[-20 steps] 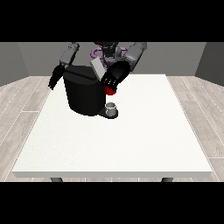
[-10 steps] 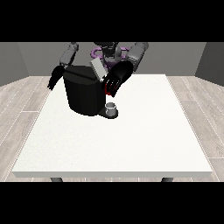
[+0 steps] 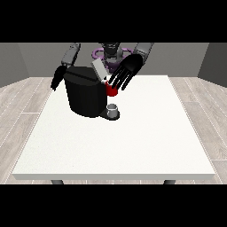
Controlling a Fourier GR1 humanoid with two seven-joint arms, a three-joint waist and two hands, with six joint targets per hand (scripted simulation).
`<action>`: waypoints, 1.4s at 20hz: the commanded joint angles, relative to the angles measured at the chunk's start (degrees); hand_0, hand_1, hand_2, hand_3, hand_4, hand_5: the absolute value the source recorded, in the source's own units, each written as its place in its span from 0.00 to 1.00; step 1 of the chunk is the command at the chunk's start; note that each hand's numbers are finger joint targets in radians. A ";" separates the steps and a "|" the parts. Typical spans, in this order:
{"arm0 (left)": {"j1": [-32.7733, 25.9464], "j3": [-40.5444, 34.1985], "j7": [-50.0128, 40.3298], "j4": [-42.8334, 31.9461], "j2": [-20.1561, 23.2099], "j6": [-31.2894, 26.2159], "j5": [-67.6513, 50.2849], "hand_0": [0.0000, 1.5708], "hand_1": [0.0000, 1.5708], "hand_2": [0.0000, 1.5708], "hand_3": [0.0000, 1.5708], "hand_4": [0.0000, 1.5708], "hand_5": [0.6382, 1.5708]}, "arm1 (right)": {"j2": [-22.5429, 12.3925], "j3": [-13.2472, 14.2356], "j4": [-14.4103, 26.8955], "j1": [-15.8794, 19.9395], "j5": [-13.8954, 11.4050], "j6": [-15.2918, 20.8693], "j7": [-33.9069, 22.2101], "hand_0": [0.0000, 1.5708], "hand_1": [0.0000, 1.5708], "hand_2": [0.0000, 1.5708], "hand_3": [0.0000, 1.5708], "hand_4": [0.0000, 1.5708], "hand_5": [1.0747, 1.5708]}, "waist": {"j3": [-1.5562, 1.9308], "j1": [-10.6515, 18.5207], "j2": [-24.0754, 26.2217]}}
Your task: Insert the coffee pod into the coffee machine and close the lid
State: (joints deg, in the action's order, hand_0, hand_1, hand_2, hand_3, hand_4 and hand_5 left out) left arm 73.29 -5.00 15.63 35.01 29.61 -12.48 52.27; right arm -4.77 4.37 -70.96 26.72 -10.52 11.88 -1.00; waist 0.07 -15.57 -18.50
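The black coffee machine [image 3: 86, 94] stands near the table's [image 3: 133, 146] far edge, toward the far corner at the view's left, with its grey lid [image 3: 99, 70] tilted up. A small grey thing [image 3: 113, 108], which I cannot tell for the pod, sits on its base at the front. The hand at the view's right [image 3: 126, 72] hangs over a red thing at the machine [image 3: 111, 90] with fingers spread straight, holding nothing; the hand at the view's left [image 3: 57, 79] hangs beside the machine's far side, fingers unreadable.

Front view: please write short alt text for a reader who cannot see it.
A black hand with spread fingers hovers beside a black coffee machine on a white table, above a red thing at the machine. A grey cup stands below.
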 commanded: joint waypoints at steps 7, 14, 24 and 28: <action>-11.06 -2.09 -1.33 2.11 -8.29 -2.48 -5.35 0.00 0.00 0.18 0.00 0.00 1.00 | 0.17 2.09 6.23 -11.96 2.45 -2.18 6.11 0.00 0.00 0.00 0.00 0.00 1.00 | -0.06 7.53 13.67; -23.95 -17.94 3.66 1.22 -22.72 -1.96 -26.28 0.00 0.00 0.00 0.00 0.26 1.00 | -1.62 5.48 7.41 -17.33 3.30 -0.60 5.59 0.00 0.00 0.00 0.00 0.00 1.00 | -0.30 16.33 23.77; -42.25 -17.27 4.56 -0.54 -28.14 -3.18 -28.07 0.00 0.00 0.00 0.00 0.28 1.00 | 1.68 -0.27 -1.91 -17.27 5.42 -6.41 0.42 0.00 0.00 0.00 0.00 0.00 1.00 | -0.12 19.44 37.67; -44.05 -16.13 2.70 1.89 -28.98 -3.59 -29.70 0.00 0.00 0.00 0.00 0.26 1.00 | -1.74 -0.59 -3.01 -14.30 5.68 -9.88 -2.21 0.00 0.00 0.00 0.00 0.04 1.00 | -0.08 22.14 38.57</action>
State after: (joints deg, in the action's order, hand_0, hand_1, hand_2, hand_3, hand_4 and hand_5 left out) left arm 33.03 -21.36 18.82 35.54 1.30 -15.60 23.43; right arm -5.00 5.13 -71.54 10.60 -4.72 4.32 -0.10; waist -0.02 4.77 17.87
